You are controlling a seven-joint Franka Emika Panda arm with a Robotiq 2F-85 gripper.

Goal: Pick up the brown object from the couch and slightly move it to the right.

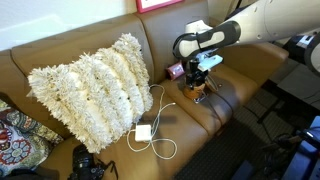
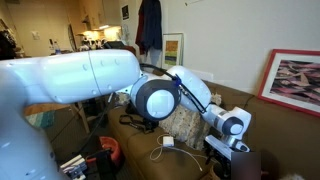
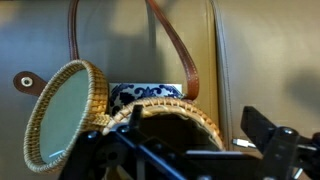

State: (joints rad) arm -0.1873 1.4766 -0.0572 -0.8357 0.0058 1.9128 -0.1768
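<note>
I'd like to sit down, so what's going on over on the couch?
A robot arm hangs over the couch with its gripper low over the small woven brown object near the back cushion. In the wrist view, dark fingers sit close around its rim. A round woven-edged lid leans beside it, and a leather strap loops away. It isn't gripped yet. A fluffy white pillow and a charger lie further along.

White glossy arm (image 2: 80,75), rounded shells; black joint rings (image 2: 157,99); black tool (image 1: 204,82) with dark linkages.
</note>
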